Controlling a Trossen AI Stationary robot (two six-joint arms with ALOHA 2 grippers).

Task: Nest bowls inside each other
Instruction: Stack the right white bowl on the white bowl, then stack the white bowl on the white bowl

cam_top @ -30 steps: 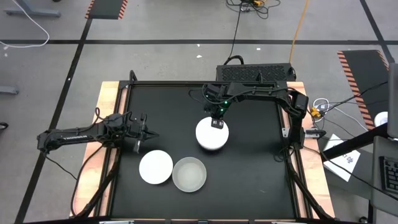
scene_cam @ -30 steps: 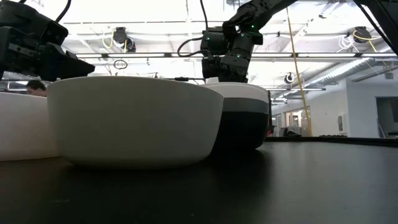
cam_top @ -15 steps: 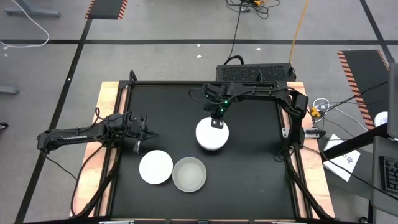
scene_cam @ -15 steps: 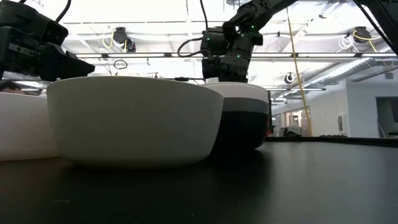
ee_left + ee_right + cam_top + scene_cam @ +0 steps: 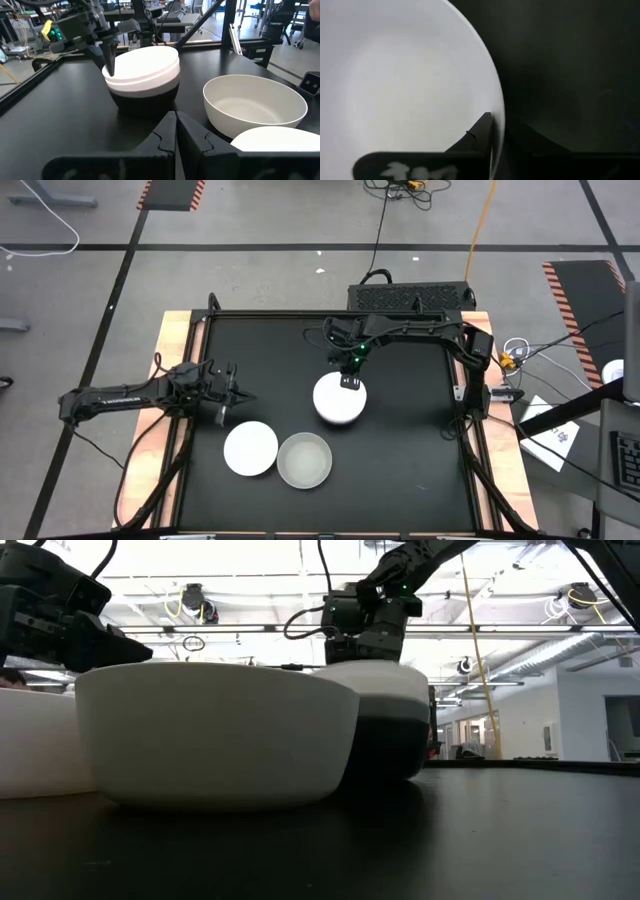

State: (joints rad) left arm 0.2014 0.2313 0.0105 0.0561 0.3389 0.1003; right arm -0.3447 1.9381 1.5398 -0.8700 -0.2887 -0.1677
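A stack of nested bowls stands mid-table: a white bowl on top, another white rim under it, a grey band and a black bowl at the bottom. My right gripper is at the stack's far rim, shut on the top white bowl. Near the front edge a single white bowl and a pale grey translucent bowl rest side by side on their bases. At the table's left my left gripper waits shut, holding nothing. My right gripper has the top white bowl by its far rim, one finger inside against the wall and the other outside. The fingers slant down from the far side. The bowl sits nested in the stack, tilted.
The black tabletop lies bare to the right of the stack. A raised black frame edges the table. The two loose bowls stand close together, between the stack and the near edge.
The top white bowl has shifted slightly toward the table's left and near side. In the low view its rim now stands higher and hides the lower part of my right gripper's fingers. My right gripper has stayed at the far rim.
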